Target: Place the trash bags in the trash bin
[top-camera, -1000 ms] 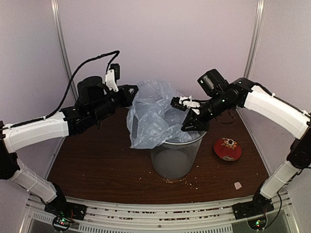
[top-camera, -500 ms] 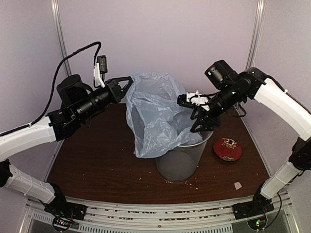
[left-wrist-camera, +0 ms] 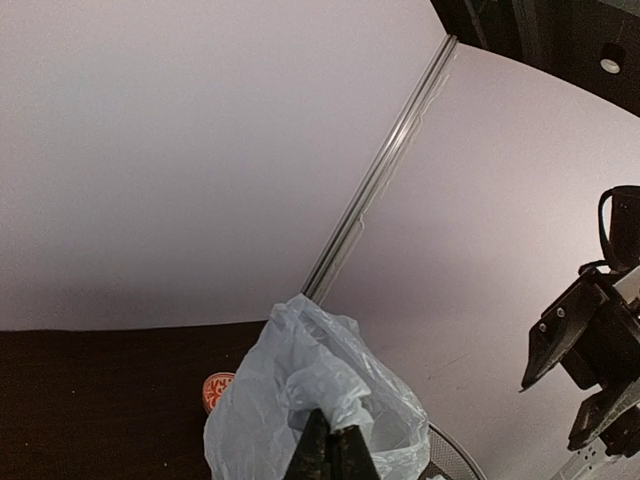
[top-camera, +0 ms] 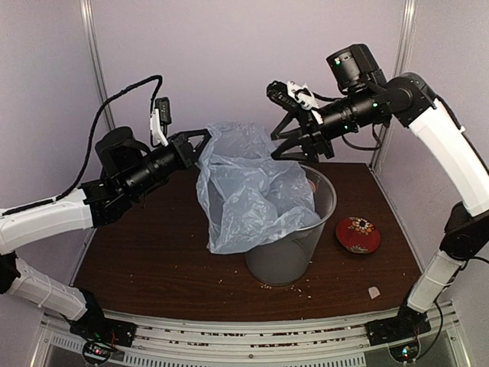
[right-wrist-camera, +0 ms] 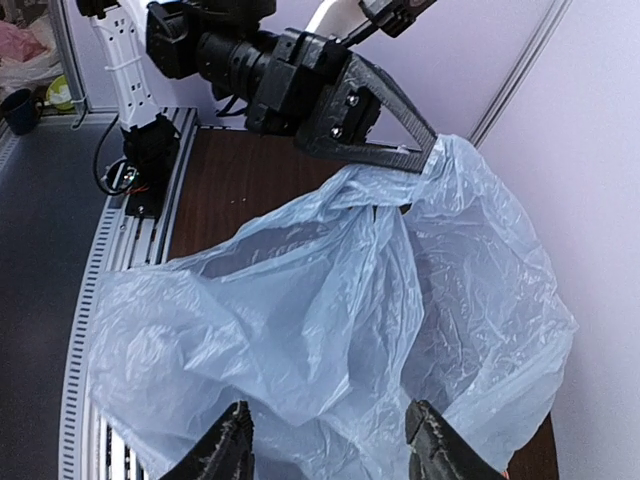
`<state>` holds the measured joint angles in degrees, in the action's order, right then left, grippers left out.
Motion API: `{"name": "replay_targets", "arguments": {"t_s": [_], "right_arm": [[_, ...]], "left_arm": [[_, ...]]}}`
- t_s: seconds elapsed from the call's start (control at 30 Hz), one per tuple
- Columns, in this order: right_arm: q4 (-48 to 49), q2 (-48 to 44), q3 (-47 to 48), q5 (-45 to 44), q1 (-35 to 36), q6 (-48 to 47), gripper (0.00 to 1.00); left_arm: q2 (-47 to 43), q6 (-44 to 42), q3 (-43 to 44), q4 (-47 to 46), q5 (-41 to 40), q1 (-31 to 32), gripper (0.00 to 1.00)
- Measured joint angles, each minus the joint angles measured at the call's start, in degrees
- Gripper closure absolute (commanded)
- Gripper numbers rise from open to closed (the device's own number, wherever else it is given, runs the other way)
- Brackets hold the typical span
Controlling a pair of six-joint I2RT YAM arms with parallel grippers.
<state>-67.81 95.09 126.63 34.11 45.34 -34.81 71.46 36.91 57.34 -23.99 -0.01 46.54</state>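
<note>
The pale blue-grey trash bag (top-camera: 248, 191) hangs from my left gripper (top-camera: 206, 141), which is shut on its top edge. The bag's lower part drapes into and over the near-left rim of the grey wire-mesh trash bin (top-camera: 294, 245). In the left wrist view my shut left gripper (left-wrist-camera: 335, 447) pinches the bag (left-wrist-camera: 300, 400), with the bin rim (left-wrist-camera: 455, 460) behind. My right gripper (top-camera: 286, 138) is open and empty, raised above the bin's far rim, pointing left toward the bag. In the right wrist view the bag (right-wrist-camera: 330, 310) fills the space beyond my open right gripper (right-wrist-camera: 330, 445).
A small red-patterned bowl (top-camera: 357, 233) sits on the brown table (top-camera: 153, 252) right of the bin; another red thing shows in the left wrist view (left-wrist-camera: 217, 388). Crumbs and a small pale scrap (top-camera: 374, 291) lie near the front edge. Walls close the back and sides.
My right gripper has let go, risen out of the bin and swung up and left, now open above it. My left gripper still holds the bag top.
</note>
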Motion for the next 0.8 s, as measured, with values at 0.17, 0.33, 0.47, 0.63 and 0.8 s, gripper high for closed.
{"name": "replay_targets", "arguments": {"t_s": [0.17,0.33,0.47,0.63,0.8], "right_arm": [[8.66,4.83,0.61,-6.16,4.11,6.88,0.53],[14.36,10.43,0.85,-13.75,8.22,11.21,0.53],[16.20,13.68,0.90,-18.75,10.29,12.57,0.55],[17.42,14.95,0.94,-22.56,11.02,13.90,0.60],[19.52,14.95,1.70,-24.17,11.02,14.93,0.85]], "left_arm": [[1.64,2.60,-0.09,-3.72,1.86,0.00,1.00],[2.21,4.42,-0.09,-6.01,3.30,0.00,1.00],[2.21,5.05,-0.09,-6.40,3.67,0.00,1.00],[2.21,5.05,-0.09,-6.36,3.65,0.00,1.00],[2.08,5.01,-0.11,-6.25,3.43,0.00,1.00]]}}
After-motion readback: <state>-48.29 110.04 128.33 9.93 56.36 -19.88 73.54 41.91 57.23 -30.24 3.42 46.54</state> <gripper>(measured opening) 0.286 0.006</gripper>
